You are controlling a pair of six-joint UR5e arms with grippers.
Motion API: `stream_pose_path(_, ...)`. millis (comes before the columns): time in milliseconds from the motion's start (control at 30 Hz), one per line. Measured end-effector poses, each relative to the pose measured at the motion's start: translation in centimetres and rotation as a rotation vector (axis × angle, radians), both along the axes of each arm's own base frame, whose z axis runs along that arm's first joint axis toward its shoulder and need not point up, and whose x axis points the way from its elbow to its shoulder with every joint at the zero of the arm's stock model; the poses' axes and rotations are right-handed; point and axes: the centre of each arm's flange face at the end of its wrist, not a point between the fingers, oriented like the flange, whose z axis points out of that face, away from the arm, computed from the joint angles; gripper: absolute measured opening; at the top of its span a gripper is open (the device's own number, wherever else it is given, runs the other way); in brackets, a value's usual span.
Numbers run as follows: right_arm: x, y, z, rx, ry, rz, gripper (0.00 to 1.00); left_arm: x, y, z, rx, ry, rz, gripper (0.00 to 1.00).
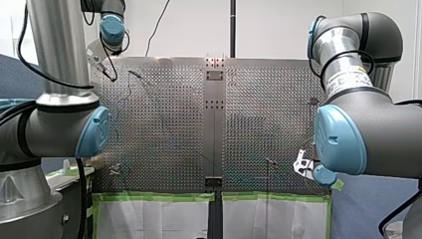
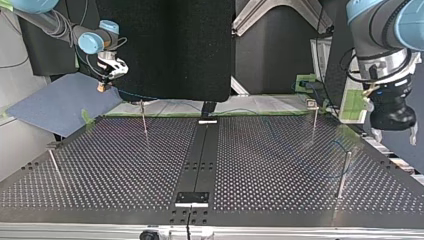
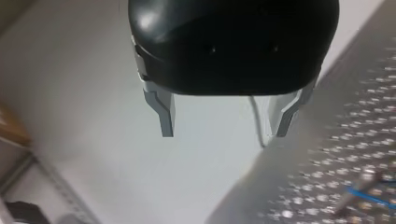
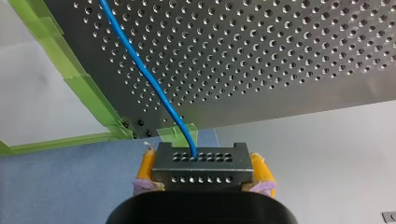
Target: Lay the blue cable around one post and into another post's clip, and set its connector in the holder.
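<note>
My right gripper (image 4: 201, 157) is shut on a dark grey connector block (image 4: 201, 173), its yellow pads pressing on both sides. The blue cable (image 4: 140, 65) leaves the block's face and runs out over the perforated table (image 4: 280, 60). In the top view this gripper (image 2: 104, 85) hangs above the far left corner. From it the cable (image 2: 165, 101) trails along the far edge towards a thin post (image 2: 345, 172) at the right. My left gripper (image 3: 224, 133) is open, with nothing between its metal fingers. It hovers off the table's edge, at the top view's right (image 2: 395, 136).
More thin posts (image 2: 143, 117) (image 2: 314, 120) (image 2: 54, 165) stand on the plate. A dark centre strip with a black plate (image 2: 192, 197) runs down the middle. Green tape (image 4: 79, 79) lines the table's edge, and a blue-grey sheet (image 2: 55, 102) lies beyond the far left corner.
</note>
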Motion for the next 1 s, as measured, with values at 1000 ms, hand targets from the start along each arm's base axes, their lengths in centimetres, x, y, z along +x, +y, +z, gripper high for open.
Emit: stream_pose_path(1000,0.1,0.1,0.0,0.000,0.005,0.004,0.00,-1.5,-2.0,-2.3,0.202,0.338,-0.188,1.00)
